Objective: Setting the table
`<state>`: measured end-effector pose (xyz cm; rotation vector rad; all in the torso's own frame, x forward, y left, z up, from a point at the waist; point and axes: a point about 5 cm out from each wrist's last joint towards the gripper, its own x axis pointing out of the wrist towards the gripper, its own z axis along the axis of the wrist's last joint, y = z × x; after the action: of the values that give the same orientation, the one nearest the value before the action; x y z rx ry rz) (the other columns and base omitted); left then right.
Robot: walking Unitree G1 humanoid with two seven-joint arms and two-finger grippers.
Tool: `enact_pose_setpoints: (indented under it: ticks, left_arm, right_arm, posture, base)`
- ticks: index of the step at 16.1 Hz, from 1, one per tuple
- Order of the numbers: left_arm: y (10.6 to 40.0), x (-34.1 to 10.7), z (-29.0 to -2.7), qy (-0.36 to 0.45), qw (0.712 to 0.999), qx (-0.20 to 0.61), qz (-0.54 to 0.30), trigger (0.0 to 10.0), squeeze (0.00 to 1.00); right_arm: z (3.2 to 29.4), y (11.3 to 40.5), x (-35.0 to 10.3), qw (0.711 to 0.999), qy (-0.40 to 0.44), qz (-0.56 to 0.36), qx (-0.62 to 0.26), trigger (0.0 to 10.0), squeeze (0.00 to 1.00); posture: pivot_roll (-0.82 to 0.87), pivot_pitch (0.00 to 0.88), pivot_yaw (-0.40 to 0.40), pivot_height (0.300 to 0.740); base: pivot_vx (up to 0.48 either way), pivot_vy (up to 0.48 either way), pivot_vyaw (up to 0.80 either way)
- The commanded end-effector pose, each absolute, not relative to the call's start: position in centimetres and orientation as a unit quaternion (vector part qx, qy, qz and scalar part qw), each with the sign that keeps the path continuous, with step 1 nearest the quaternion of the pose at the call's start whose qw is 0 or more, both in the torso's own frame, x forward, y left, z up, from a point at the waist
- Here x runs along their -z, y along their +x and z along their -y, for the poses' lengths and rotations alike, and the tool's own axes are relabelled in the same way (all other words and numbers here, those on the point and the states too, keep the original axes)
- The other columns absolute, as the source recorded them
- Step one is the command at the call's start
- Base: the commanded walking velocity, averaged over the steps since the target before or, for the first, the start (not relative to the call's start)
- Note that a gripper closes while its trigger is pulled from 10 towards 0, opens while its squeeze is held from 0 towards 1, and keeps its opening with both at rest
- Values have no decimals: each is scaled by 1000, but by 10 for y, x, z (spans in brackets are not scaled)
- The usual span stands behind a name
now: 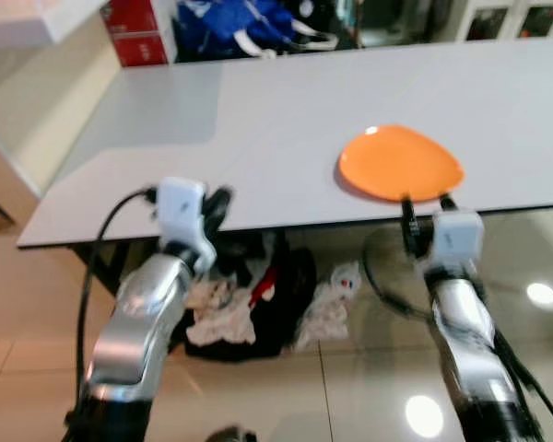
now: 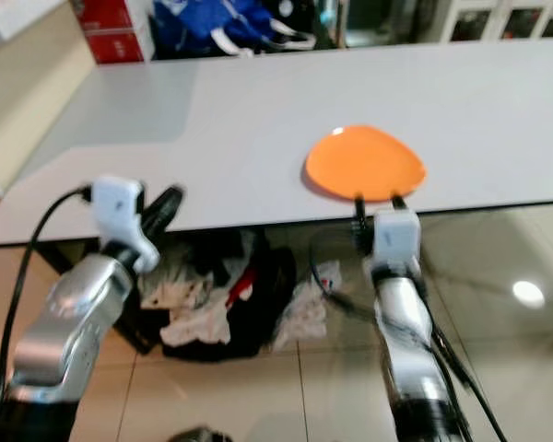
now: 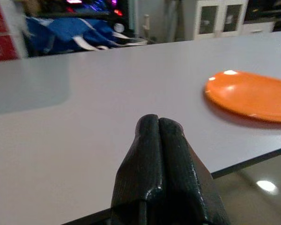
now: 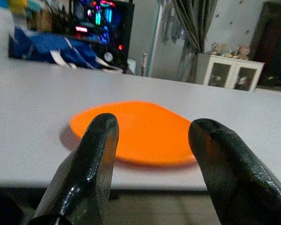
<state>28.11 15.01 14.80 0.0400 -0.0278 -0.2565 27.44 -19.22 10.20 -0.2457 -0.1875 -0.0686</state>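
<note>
The right gripper (image 4: pixel 152 154) has its jaws spread wide and holds nothing; it sits at the near edge of the counter (image 1: pixel 286 120), just short of the plate (image 1: pixel 401 164), with its two black fingers (image 1: pixel 408 221) pointing at the plate's near rim. The left gripper (image 3: pixel 159 140) has its jaws pressed flat together, empty, and it also hangs at the counter's near edge, well to the left of the plate. The plate is orange, round and shallow, and lies flat on the pale grey counter close to the near edge, in front of the right arm. The counter top around it is bare and smooth. At the far side of the counter lies a blue bag (image 1: pixel 235 23) with white straps, and beside it a red box (image 1: pixel 134 32). Under the counter, on the tiled floor (image 1: pixel 350 387), lies a heap of crumpled cloths (image 1: pixel 258 308), white, black and red
</note>
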Motion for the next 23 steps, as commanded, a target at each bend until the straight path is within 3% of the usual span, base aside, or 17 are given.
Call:
enact_pose_setpoints:
  ticks: [1,3,5,7,12,18,23]
  left_arm:
    - [279,-141,-162,48,994,100,22,10000,0]
    - [276,-136,-166,59,994,92,24,10000,0]
    - [252,-77,-189,94,991,84,-36,10000,0]
    - [251,-75,-192,104,992,67,-32,10000,0]
    - [262,-79,-179,3,999,36,-23,10000,0]
    - [267,-90,-164,-8,999,42,-10,10000,0]
    - [268,-98,-163,-11,999,51,-7,10000,0]
  right_arm:
    - [191,270,-103,985,-138,99,22,10000,0]
    - [192,265,-99,985,-150,89,17,10000,0]
    - [199,257,-62,992,-116,41,11,10000,0]
    - [200,256,-53,995,-97,16,17,10000,0]
    - [191,266,-49,999,-45,-8,7,10000,0]
    - [189,278,-54,998,-58,-15,-18,10000,0]
    - [182,285,-52,998,-45,-23,-20,10000,0]
  posture:
    - [-115,0,83,740]
    - [-114,0,82,740]
    - [-106,0,71,740]
    - [-95,0,68,740]
    - [-104,0,68,740]
    - [-83,0,31,740]
    - [-67,0,48,740]
  base:
    - [0,0,0]
    - [0,0,0]
    - [0,0,0]
    - [0,0,0]
    - [0,0,0]
    - [0,0,525]
    - [0,0,0]
